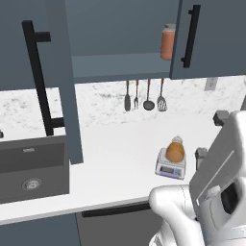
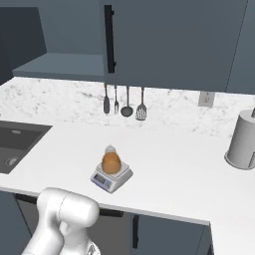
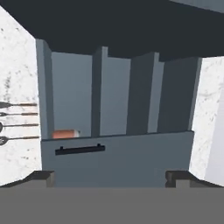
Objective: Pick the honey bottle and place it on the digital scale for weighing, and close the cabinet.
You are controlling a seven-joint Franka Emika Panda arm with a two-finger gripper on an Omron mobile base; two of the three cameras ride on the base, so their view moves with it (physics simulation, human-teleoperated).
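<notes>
No text is legible, even on the digital scale (image 1: 170, 168) display.

Home kitchen, rendered. White counter (image 2: 164, 164) along marbled backsplash (image 2: 64, 99). Dark sink (image 1: 31, 168) set into counter at left. Slate-blue wall cabinet (image 1: 120, 38) overhead with black bar handles, left door swung open, inner shelf showing. Cooking utensils (image 2: 123, 102) hanging on wall under cabinet. Paper towel roll (image 2: 243, 139) upright at right. Small digital scale (image 2: 111, 177) on counter, honey bottle (image 2: 111, 160) on top.

honey bottle (image 2: 111, 161) upright on digital scale (image 2: 111, 176), white counter (image 2: 174, 169), cabinet (image 2: 164, 40) above
</notes>
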